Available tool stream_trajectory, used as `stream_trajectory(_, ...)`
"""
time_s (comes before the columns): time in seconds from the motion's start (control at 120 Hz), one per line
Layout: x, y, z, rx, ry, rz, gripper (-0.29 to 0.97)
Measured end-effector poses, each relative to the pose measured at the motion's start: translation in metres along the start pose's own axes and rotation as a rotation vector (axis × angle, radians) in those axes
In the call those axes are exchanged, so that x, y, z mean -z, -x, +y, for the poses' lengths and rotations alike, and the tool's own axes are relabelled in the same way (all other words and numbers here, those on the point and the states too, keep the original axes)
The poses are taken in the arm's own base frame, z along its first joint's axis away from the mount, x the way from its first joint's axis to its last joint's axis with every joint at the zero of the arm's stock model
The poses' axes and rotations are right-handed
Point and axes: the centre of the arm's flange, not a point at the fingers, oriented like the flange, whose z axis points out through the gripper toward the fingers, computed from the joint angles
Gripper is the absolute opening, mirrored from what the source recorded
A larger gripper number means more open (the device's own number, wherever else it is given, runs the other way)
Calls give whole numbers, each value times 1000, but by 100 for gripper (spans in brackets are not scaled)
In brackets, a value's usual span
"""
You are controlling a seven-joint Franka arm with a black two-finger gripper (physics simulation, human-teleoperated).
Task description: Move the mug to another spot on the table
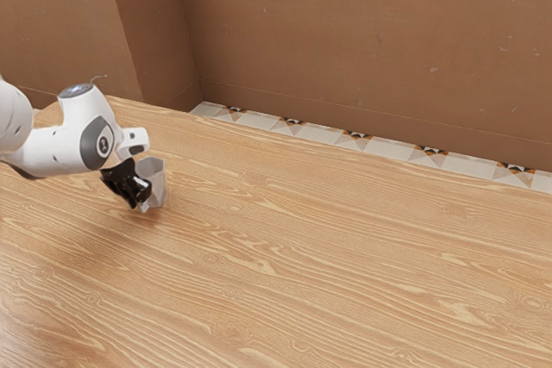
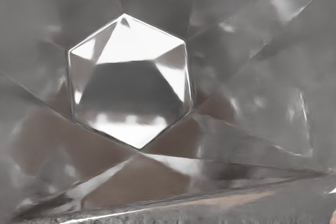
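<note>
Wooden table (image 1: pixel 345 247): takes the whole lower frame of the exterior view, pale grain running toward the right. Most of its surface lies to the right and lower right.

Brown wall (image 1: pixel 362 32): across the top of the frame. A patterned tile strip (image 1: pixel 388 146) runs between it and the table's far edge.

Arm (image 1: pixel 52 140): white, enters at the exterior view's left, mid-height, with the hand angled down toward the right.

Mug (image 1: pixel 155 180): grey, faceted, metallic look. Left of centre, right at the hand. It seems to tilt its mouth toward the hand. I cannot tell if its base is on the wood or off it.

Gripper (image 1: pixel 131 187): black, tight against the mug's left side. Open or closed on the wall, I cannot tell; the mug and hand overlap there.

Wrist view: looks down at an angle into the mug (image 2: pixel 131 82), at a bright six-sided floor with slanted facets rising around it. So the hand is at the rim.

Judgement: the step in hand is the grasp or the carry; I cannot tell which. The next move calls for a firm hold on the rim wall and a carry toward the right of the frame, keeping the tilt in check.
</note>
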Motion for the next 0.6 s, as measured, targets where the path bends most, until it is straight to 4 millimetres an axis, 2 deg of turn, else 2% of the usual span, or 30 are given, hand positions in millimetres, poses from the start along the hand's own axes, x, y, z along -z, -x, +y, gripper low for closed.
stream_trajectory(0.133, 5, 2, 7, -5, -20, 45, 1)
stream_trajectory(0.3, 25, 9, 23, -7, -42, 120, -3)
stream_trajectory(0.4, 35, 18, 38, -11, -46, 153, -4)
stream_trajectory(0.6, 45, 34, 80, -55, -42, 189, -8)
